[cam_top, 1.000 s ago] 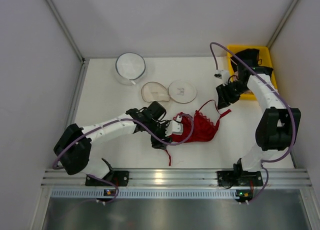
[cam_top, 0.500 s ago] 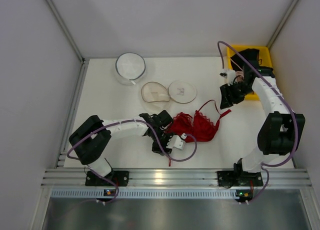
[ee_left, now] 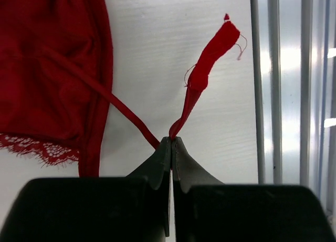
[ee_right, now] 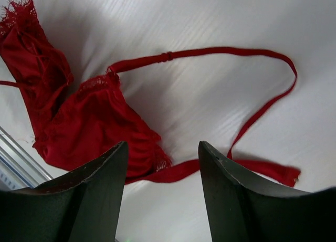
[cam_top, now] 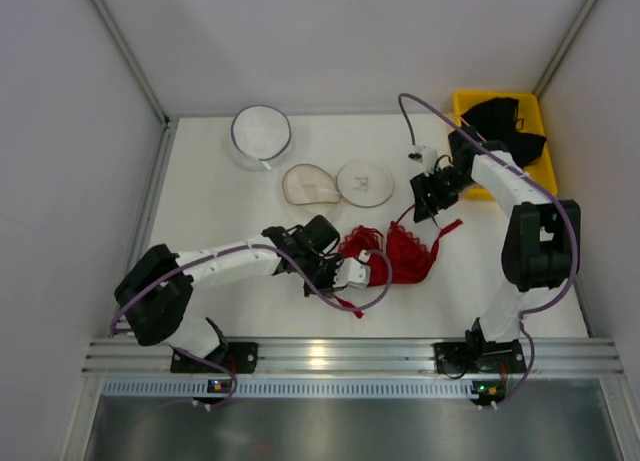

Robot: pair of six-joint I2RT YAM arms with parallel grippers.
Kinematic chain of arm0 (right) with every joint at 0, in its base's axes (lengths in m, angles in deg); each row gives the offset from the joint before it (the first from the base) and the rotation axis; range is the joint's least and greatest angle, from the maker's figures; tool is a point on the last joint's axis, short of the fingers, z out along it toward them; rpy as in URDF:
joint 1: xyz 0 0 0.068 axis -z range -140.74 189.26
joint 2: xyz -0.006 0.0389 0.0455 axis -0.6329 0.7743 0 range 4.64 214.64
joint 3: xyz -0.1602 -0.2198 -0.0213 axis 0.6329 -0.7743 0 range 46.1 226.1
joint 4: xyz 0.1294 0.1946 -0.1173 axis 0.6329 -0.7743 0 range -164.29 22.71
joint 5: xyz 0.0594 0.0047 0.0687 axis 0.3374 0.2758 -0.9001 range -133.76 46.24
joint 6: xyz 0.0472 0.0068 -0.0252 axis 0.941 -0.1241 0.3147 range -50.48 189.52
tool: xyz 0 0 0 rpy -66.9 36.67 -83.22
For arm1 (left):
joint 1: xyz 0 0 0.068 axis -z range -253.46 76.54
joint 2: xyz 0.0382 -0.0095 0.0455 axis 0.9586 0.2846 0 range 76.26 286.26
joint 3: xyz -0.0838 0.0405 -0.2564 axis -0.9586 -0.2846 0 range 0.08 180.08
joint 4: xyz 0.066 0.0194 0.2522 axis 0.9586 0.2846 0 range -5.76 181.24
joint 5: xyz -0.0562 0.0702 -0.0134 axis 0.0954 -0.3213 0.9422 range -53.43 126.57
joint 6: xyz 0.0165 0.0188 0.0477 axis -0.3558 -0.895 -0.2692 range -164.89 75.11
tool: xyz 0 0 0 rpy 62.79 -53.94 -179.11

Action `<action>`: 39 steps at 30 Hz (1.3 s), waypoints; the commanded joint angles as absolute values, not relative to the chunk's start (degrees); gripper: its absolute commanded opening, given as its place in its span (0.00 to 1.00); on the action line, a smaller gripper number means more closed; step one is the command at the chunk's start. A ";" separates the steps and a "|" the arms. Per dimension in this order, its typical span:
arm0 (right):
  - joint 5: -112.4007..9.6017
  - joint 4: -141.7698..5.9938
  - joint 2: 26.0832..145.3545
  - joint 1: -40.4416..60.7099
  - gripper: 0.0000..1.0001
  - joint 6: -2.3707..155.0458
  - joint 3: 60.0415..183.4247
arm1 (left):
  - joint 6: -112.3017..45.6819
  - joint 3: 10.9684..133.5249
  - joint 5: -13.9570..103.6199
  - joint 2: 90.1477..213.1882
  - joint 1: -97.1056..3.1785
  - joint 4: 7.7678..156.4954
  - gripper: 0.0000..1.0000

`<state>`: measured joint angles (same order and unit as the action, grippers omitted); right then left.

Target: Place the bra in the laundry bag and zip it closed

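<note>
**A:** What is the left gripper [ee_left: 171,140] doing?

**B:** Its jaws are pressed together on a thin strap of the bra [ee_left: 47,69]. They pinch it at a fold, and the strap's loose end pokes out past the tips.

**A:** And the right gripper [ee_right: 163,146]?

**B:** Its jaws are spread apart and hold nothing. It hangs over the bra's far right side, above one cup and a looping strap.

**A:** Where does the bra lie?

**B:** It is bunched on the table [cam_top: 220,211], between the two grippers.

**A:** And the laundry bag [cam_top: 365,182]?

**B:** It lies flat just beyond the bra, not touching it. Whether its zip is open cannot be told.

**A:** Are there other containers?

**B:** A yellow bin [cam_top: 465,101] sits beyond the bra to the right, with a black garment [cam_top: 505,116] in it. A round mesh bag with a dark rim [cam_top: 261,133] stands well beyond the bra to the left.

**A:** What about the surface and the room?

**B:** The table is white, and pale grey walls close it in on three sides. A metal rail [cam_top: 320,356] runs along the table's edge on the near side of the bra.
</note>
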<state>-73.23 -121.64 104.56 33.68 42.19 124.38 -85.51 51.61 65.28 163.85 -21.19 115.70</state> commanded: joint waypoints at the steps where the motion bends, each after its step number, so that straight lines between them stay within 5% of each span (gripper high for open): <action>1: -73.73 -115.29 107.72 30.74 0.57 43.07 124.41 | -74.28 53.25 65.40 157.48 -21.69 114.82 0.00; 8: -72.59 -114.66 111.07 27.92 0.56 40.70 123.36 | -58.71 59.57 63.29 155.80 -24.94 110.35 0.00; 14: -70.74 -115.46 109.76 27.75 0.43 37.80 118.70 | -45.16 65.11 57.24 160.28 -29.69 104.46 0.00; 22: -64.07 -115.98 104.76 28.10 0.00 37.71 112.46 | -32.78 70.91 53.97 172.58 -29.78 102.17 0.00; 30: -61.96 -120.55 96.40 30.38 0.03 38.23 111.66 | -33.89 69.61 56.26 179.27 -27.76 101.55 0.00; 34: -60.90 -123.79 95.43 32.58 0.29 38.23 113.42 | -37.24 68.20 56.79 180.32 -26.88 101.73 0.00; 37: -60.20 -124.95 94.73 36.52 0.50 38.41 114.74 | -38.73 68.10 54.95 180.32 -26.79 101.73 0.11; 39: -58.88 -124.69 94.90 40.91 0.51 38.23 116.32 | -39.96 68.28 54.76 179.54 -26.79 101.73 0.20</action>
